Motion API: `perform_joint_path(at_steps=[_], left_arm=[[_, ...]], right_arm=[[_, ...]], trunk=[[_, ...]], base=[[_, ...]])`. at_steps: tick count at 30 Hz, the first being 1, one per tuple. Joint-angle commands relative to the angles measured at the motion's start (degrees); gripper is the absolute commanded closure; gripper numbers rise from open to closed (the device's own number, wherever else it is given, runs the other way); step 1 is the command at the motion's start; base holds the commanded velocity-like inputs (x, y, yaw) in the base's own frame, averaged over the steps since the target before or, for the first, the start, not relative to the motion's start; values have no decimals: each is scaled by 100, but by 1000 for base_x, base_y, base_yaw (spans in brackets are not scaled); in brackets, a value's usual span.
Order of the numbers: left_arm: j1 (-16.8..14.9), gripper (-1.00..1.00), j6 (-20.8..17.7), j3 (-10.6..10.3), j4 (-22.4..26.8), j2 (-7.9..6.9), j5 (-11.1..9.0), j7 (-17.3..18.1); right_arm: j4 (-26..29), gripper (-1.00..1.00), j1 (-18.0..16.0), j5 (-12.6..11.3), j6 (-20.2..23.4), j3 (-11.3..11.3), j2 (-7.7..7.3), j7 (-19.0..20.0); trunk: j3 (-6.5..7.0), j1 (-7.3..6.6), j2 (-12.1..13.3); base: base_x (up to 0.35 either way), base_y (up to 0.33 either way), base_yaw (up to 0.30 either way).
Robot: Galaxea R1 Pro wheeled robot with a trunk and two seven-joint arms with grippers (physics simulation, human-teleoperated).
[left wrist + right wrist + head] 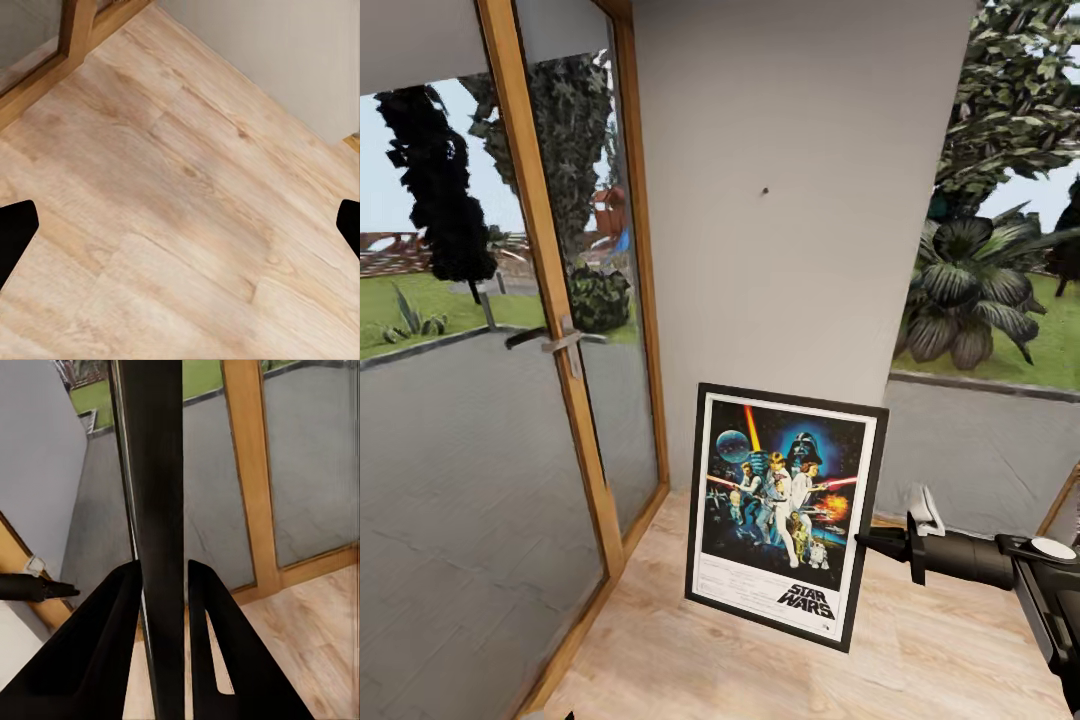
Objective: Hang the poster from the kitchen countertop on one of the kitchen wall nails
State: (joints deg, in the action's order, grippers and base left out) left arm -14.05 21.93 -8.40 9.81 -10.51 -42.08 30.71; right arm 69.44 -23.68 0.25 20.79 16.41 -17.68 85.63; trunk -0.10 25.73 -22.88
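The poster, a black-framed Star Wars picture, hangs upright just above the wooden floor, in front of the pale grey wall. My right gripper is shut on its right edge. The right wrist view shows both fingers clamped on the dark frame edge of the poster. A wall nail shows as a small dark dot on the wall, well above the poster's top. My left gripper is open over bare floor planks. The kitchen countertop is out of view.
A glass door in a wooden frame with a lever handle stands close on the left. A large window with plants outside is at the right. Light wooden floor spreads below.
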Motion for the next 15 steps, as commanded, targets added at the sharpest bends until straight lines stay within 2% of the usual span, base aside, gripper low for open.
perform_joint_path(at_steps=[1,7,15], left_arm=[[0,-100,22,-48,-6,-4,-55,14],[-1,-100,22,-48,-6,-4,-55,14],[1,-100,28,-48,-6,-4,-55,14]], right_arm=[[0,100,-5,1,73,3,2,33],[0,100,-5,1,82,3,2,33],[-3,100,-5,4,83,3,2,33]], trunk=[[0,5,-4],[16,5,-4],[39,5,-4]], base=[[254,260,-284],[249,245,-294],[57,35,-298]])
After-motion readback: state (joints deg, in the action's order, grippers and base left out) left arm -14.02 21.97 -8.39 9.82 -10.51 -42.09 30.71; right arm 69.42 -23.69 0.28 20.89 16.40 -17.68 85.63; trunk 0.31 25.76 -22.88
